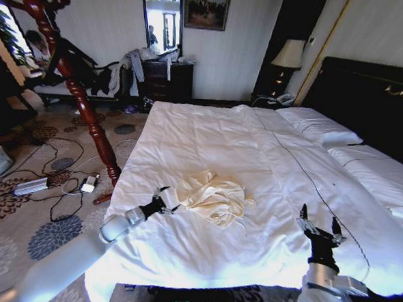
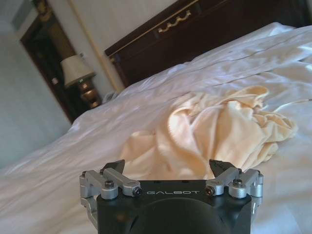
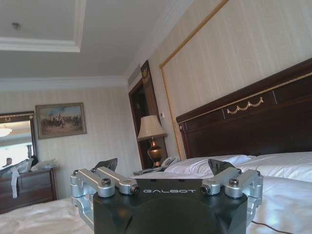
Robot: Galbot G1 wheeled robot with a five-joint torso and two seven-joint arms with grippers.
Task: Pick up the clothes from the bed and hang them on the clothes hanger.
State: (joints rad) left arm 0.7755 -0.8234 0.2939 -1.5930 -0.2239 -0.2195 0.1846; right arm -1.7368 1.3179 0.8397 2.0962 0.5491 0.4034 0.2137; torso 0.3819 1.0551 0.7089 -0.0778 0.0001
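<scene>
The clothes (image 1: 216, 196) are one crumpled cream garment lying on the white bed (image 1: 209, 138), near its foot. My left gripper (image 1: 169, 200) is open just at the garment's left edge, low over the sheet. In the left wrist view the left gripper (image 2: 167, 165) has its jaws spread, and the clothes (image 2: 214, 131) bunch up right in front of them, not between them. My right gripper (image 1: 318, 218) stands open to the right of the garment, fingers pointing up and holding nothing. In the right wrist view the right gripper (image 3: 163, 165) faces the lamp. The clothes hanger is the red-brown wooden coat stand at left.
A red-brown wooden coat stand (image 1: 88, 110) leans beside the bed's left edge. Cables and a power strip (image 1: 32, 185) lie on the patterned carpet. Pillows (image 1: 319, 124) and a dark headboard (image 1: 376, 100) are at right. A dresser (image 1: 166, 80) and lamp (image 1: 287, 55) stand at the back.
</scene>
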